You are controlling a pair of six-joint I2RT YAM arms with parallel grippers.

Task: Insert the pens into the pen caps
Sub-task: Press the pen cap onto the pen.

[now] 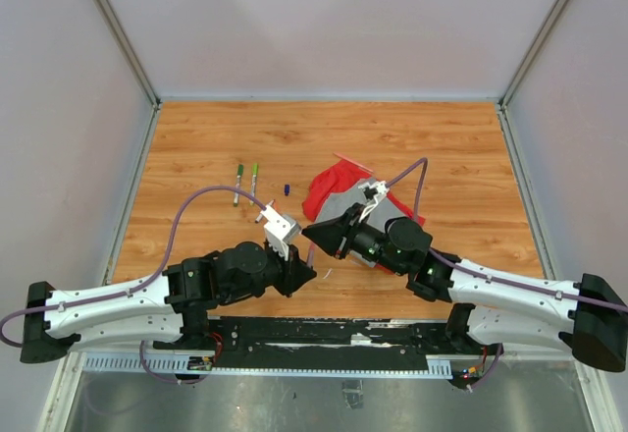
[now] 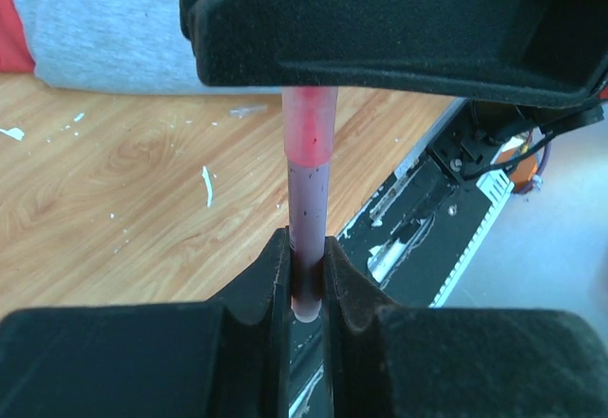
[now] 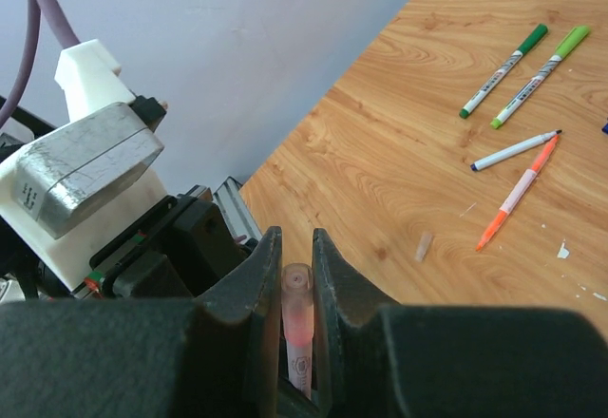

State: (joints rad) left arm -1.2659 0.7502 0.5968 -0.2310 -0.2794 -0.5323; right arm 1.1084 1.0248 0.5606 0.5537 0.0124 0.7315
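Note:
A pink pen [image 2: 308, 214] is gripped at both ends, high over the near middle of the table. My left gripper [image 2: 306, 247] is shut on the barrel's tail. The barrel's other end sits inside a translucent pink pen cap [image 3: 296, 290], and my right gripper [image 3: 296, 247] is shut on that cap. From above, the left gripper [image 1: 308, 273] and right gripper [image 1: 308, 230] point tip to tip. Loose pens lie further back: two green ones [image 3: 503, 71] [image 3: 539, 76], a white one with a blue tip [image 3: 516, 150] and an orange one [image 3: 518, 193]. A small blue pen cap [image 1: 286, 189] lies nearby.
A red-and-grey cloth [image 1: 339, 191] lies bunched behind the right gripper. A small clear tube [image 3: 423, 245] rests on the wood near the orange pen. The black base rail [image 1: 324, 334] runs along the near edge. Grey walls enclose the table on three sides.

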